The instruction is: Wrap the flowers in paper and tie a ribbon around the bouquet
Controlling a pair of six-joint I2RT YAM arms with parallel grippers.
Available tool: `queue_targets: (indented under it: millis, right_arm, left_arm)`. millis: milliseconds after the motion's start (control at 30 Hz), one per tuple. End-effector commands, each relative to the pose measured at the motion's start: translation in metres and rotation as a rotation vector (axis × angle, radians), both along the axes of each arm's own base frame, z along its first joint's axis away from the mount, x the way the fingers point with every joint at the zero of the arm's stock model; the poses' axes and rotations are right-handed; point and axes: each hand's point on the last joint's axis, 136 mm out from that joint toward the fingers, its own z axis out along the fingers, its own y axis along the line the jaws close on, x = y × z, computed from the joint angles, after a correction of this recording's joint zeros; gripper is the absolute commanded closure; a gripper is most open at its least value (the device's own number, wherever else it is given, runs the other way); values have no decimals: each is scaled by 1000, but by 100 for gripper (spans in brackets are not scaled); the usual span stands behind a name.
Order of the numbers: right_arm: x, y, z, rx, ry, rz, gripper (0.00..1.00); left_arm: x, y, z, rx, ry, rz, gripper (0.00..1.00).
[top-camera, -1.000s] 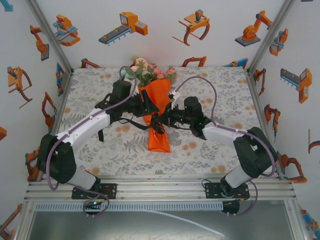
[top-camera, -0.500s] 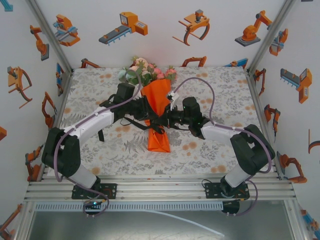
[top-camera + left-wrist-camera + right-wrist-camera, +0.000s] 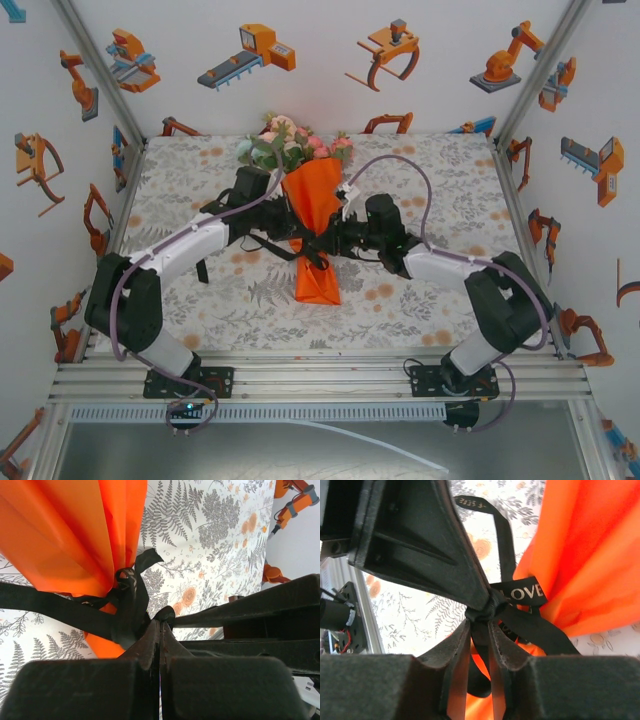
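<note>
The bouquet point(image 3: 314, 200) is laid lengthwise down the middle of the desk point(image 3: 190, 190). The flowers point(image 3: 290, 148) are set close to the far edge beneath the back wall point(image 3: 320, 90). The narrow end of the paper point(image 3: 318, 285) is turned toward the near rail point(image 3: 320, 372) and is stopped well short of it. The ribbon point(image 3: 316, 256) is wound around the waist of the cone, where the paper is gathered into folds.

Both pincers are brought to that waist, one from each side. The left pincer point(image 3: 160, 626) is seen pressed fully shut, with a strand of the ribbon point(image 3: 60, 607) nipped at its tips. This is just beside the knot point(image 3: 126, 580) and the folded edge of the paper point(image 3: 75, 530). The right pincer point(image 3: 480, 630) is parted by a narrow gap, and ribbon point(image 3: 522, 592) is run through that gap. Whether this strand is actually pinched cannot be told. The two sets of fingertips are placed almost touching, so very little room is given between them.

Broad stretches of bare patterned desk are seen on either side of the arms point(image 3: 180, 245), out to the side walls point(image 3: 60, 200). A further bare band is seen between the cone's tip and the near rail.
</note>
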Motion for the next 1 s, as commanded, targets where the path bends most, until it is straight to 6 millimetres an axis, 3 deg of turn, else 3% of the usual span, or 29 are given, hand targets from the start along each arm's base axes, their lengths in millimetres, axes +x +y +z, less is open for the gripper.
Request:
queue_targets:
  millis: [0,167,333,533,633,800,900,967]
  right_arm:
    - [8,-29,13,-46,55,-223,74]
    - [0,-82,-23,-116,387,-603,65]
    - [-15,-73,-35,-76,529,-582,55]
    - [-23,-37,-48,-78,576,-477,51]
    - [-19,-31,-56,-78,586,-475,62]
    - [-15,-36,-51,-87,509,-481,99]
    - [-15,-52,-44,-169,414,-499,100]
    - [-15,-74,-41,-250,329,-550,100]
  left_arm:
    - [-1,7,15,0,-51,7,100]
    - [-2,10,15,0,-57,14,100]
    - [-2,10,17,-3,-59,17,100]
    - [-1,11,19,0,-63,26,100]
    - [-2,13,20,3,-63,32,100]
    - [-2,23,20,35,-69,55,100]
    - [-5,43,15,117,-80,97,100]
    - [-9,69,6,239,-101,149,100]
